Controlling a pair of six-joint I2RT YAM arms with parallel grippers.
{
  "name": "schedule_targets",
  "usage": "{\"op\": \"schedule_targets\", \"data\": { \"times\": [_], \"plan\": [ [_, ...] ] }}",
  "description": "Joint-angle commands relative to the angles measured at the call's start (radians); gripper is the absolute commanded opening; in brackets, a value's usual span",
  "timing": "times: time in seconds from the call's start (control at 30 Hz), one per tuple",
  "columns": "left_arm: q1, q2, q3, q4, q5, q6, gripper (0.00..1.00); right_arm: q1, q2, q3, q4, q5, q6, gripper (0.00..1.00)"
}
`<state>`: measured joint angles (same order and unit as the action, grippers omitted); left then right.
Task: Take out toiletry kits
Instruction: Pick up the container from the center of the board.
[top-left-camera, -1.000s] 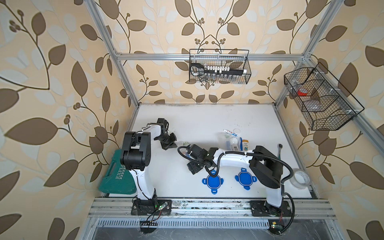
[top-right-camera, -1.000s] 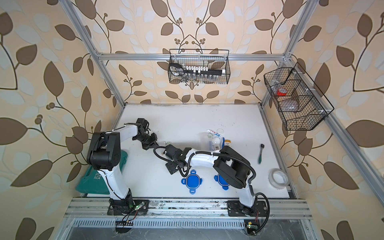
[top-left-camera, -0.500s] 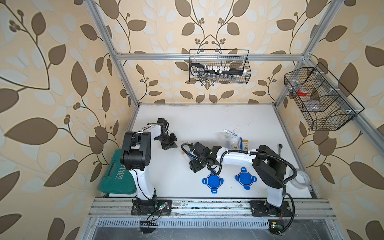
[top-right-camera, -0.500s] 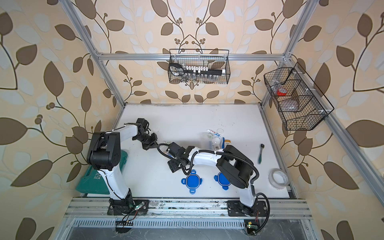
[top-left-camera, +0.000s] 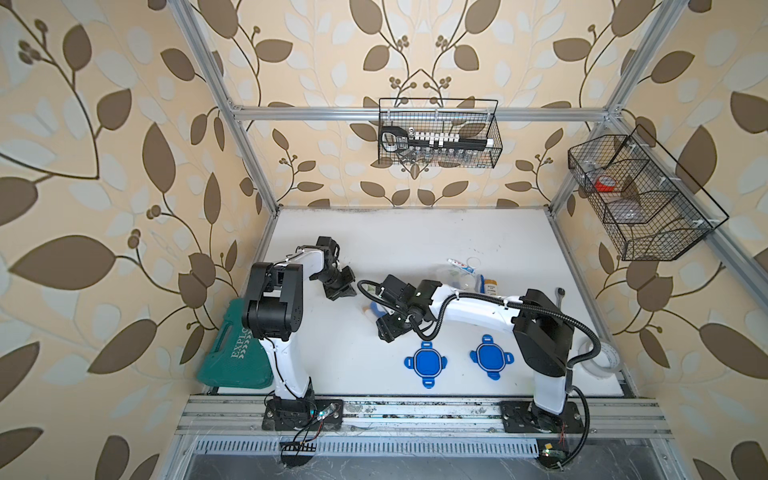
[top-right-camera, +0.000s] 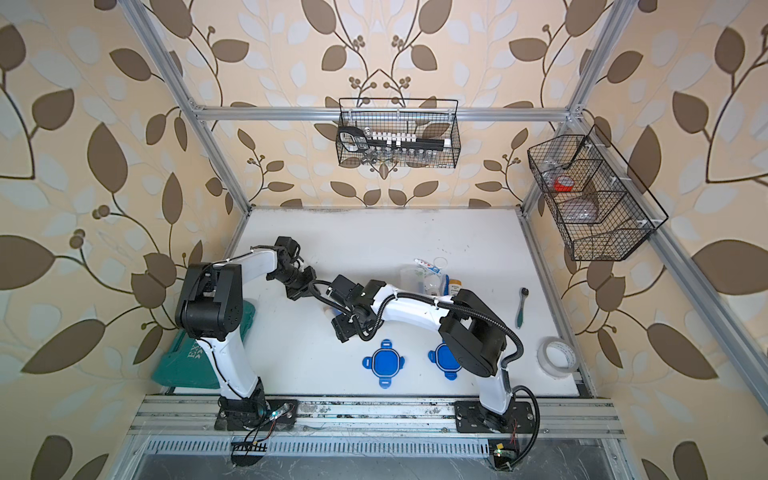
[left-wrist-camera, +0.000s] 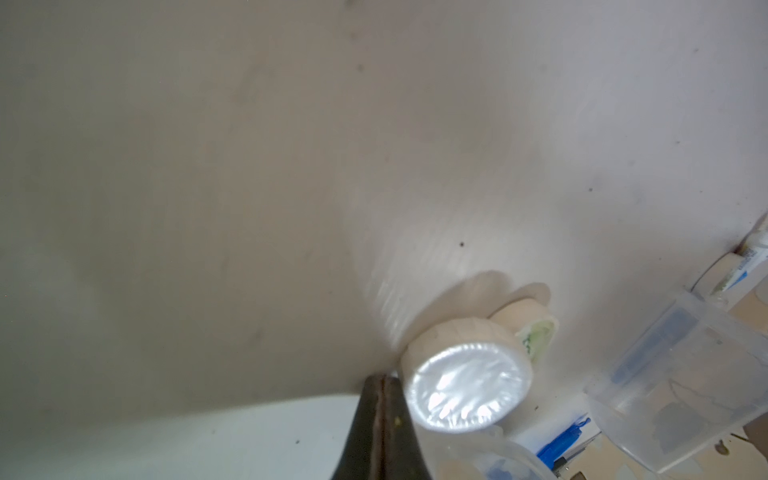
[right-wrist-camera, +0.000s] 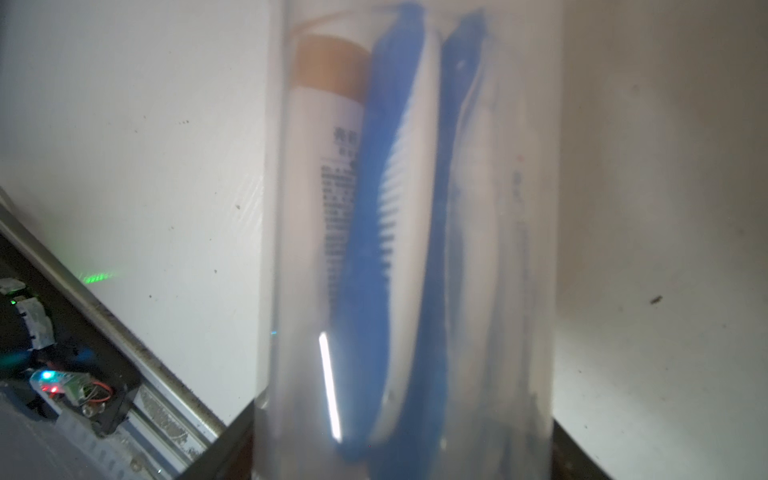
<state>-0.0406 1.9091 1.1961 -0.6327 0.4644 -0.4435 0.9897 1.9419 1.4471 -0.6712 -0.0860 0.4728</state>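
The white table (top-left-camera: 415, 232) is bare along the back wall; the crowded ground lies behind the two blue lids (top-left-camera: 425, 362), around the middle of the table. A green case (top-left-camera: 232, 361) overhangs the table's left edge, well left of the lids. The right gripper (right-wrist-camera: 399, 440), just behind the lids, has its jaws spread wide around a clear jar (right-wrist-camera: 411, 249) and clamps it; inside the jar are an orange-capped bottle (right-wrist-camera: 324, 137) and blue-white toothbrushes (right-wrist-camera: 395, 232). The left gripper (left-wrist-camera: 380, 419), behind and left of the lids, has its jaws pressed together on nothing, beside a round wrapped disc lying on the table. More kit pieces (top-left-camera: 490, 286) lie behind the lids, right of the gripped jar.
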Motion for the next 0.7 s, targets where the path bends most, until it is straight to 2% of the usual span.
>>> {"op": "schedule_targets", "data": {
  "times": [0.0, 0.13, 0.27, 0.67],
  "plan": [
    [-0.008, 0.006, 0.028, -0.028, 0.003, 0.023, 0.0, -0.006, 0.034, 0.074, -0.099, -0.034, 0.012, 0.58],
    [-0.009, 0.004, 0.031, -0.035, -0.006, 0.022, 0.0, -0.006, 0.06, 0.111, -0.133, -0.051, 0.009, 0.58],
    [-0.009, -0.001, 0.031, -0.04, -0.02, 0.022, 0.05, -0.008, 0.069, 0.118, -0.152, -0.051, 0.011, 0.57],
    [-0.012, -0.003, 0.034, -0.052, -0.041, 0.021, 0.07, -0.003, -0.012, 0.095, -0.215, -0.116, 0.012, 0.56]
  ]
}}
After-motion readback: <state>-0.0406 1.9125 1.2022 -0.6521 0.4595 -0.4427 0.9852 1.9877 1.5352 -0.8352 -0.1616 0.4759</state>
